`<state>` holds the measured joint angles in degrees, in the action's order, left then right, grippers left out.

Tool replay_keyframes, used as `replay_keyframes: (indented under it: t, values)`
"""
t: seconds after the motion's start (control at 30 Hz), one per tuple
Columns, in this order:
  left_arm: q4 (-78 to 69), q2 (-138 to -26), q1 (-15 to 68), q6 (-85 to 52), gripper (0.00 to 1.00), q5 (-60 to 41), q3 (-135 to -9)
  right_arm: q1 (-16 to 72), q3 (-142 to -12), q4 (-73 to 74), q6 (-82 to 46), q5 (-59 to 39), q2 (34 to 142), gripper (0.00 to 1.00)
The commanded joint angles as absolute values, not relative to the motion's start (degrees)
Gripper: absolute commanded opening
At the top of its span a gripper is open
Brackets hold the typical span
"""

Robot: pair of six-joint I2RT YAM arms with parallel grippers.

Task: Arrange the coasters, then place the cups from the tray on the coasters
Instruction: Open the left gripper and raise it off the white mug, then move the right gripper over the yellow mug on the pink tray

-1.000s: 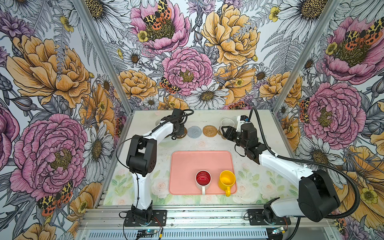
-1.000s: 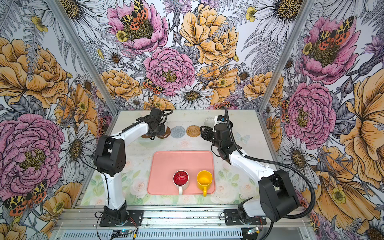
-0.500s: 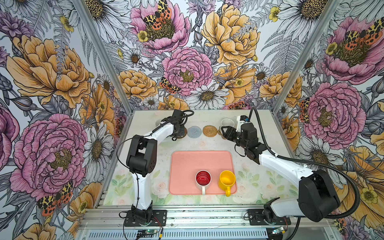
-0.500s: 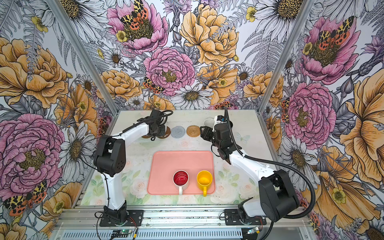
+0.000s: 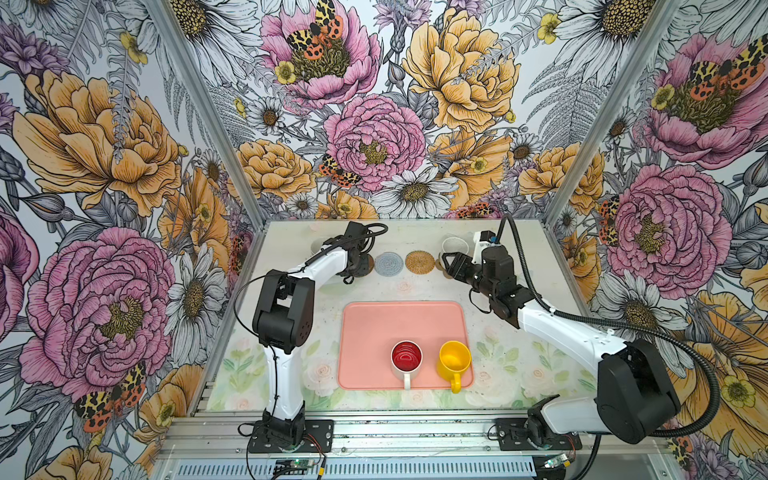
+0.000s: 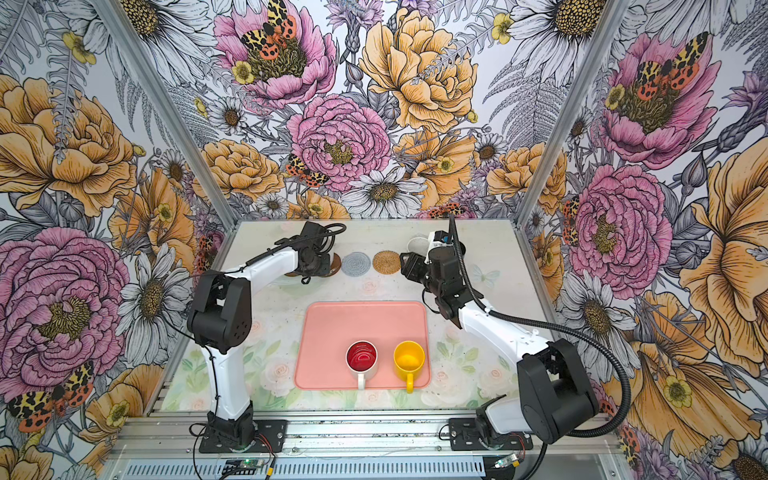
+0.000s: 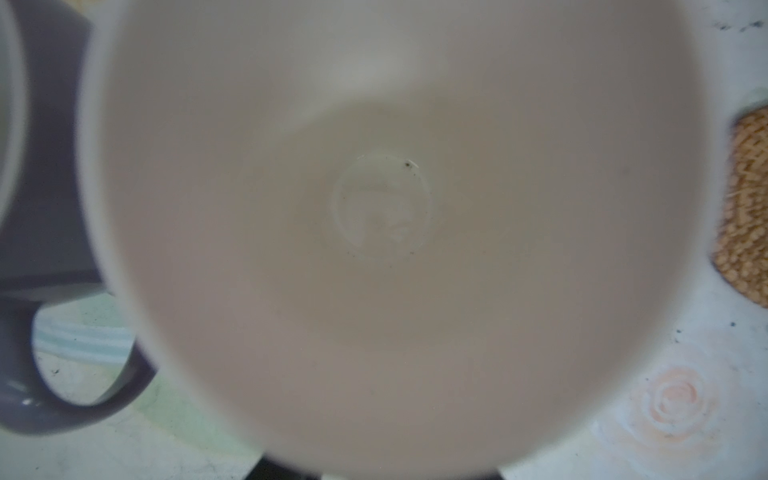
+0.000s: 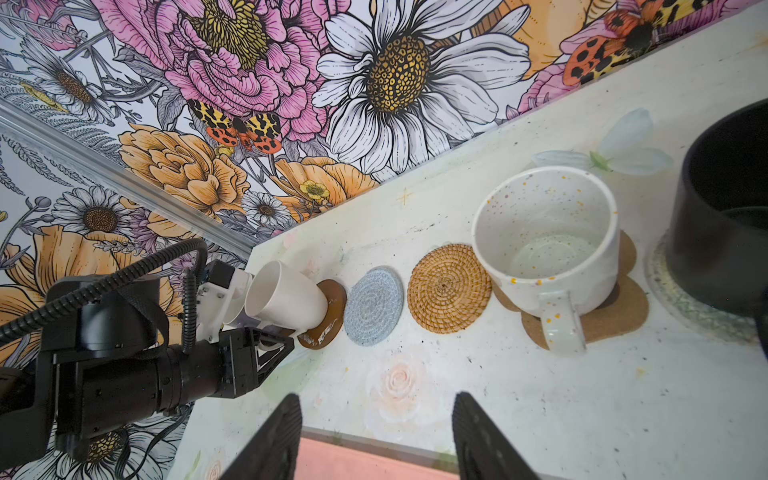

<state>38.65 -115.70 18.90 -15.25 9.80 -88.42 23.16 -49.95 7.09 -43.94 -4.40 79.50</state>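
A plain white cup (image 8: 286, 299) stands on a brown disc coaster (image 8: 330, 318) at the back left, its inside filling the left wrist view (image 7: 382, 208). My left gripper (image 8: 270, 343) is at its handle side; how its jaws stand is hidden. A lavender cup (image 7: 41, 166) is beside it. The grey-blue coaster (image 5: 389, 263) and the tan rattan coaster (image 5: 420, 262) lie bare. A speckled cup (image 8: 548, 241) sits on the paw-shaped coaster (image 8: 623, 311), and a black cup (image 8: 727, 199) on a pale woven coaster (image 8: 685, 299). My right gripper (image 8: 376, 440) hangs open and empty above the table between the coaster row and the tray.
The pink tray (image 5: 374, 324) lies at the front middle, with a red-inside cup (image 5: 406, 357) and a yellow cup (image 5: 454, 359) near its front edge. The coaster row runs along the back wall. Both arms reach to the back of the table.
The left wrist has shifted slightly at the brown disc coaster. The right arm and both cups on the tray have stayed where they were.
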Motion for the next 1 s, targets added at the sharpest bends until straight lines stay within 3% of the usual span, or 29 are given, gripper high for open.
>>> replay_keyframes:
  t: [0.0, 0.5, 0.97]
  values:
    - [38.74, -112.80, 19.12, -15.82, 0.43, 10.22, -87.99, 22.94, -49.89, 7.56, -43.32, -5.02, 78.75, 0.60]
    - [39.09, -99.72, 21.77, -15.57, 0.59, 10.96, -85.28, 22.99, -50.57, 6.61, -44.21, -5.46, 79.24, 0.61]
    - [34.01, -86.48, 26.47, -18.84, 0.66, 13.81, -79.46, 29.95, -58.36, -16.54, -32.13, 1.02, 73.61, 0.67]
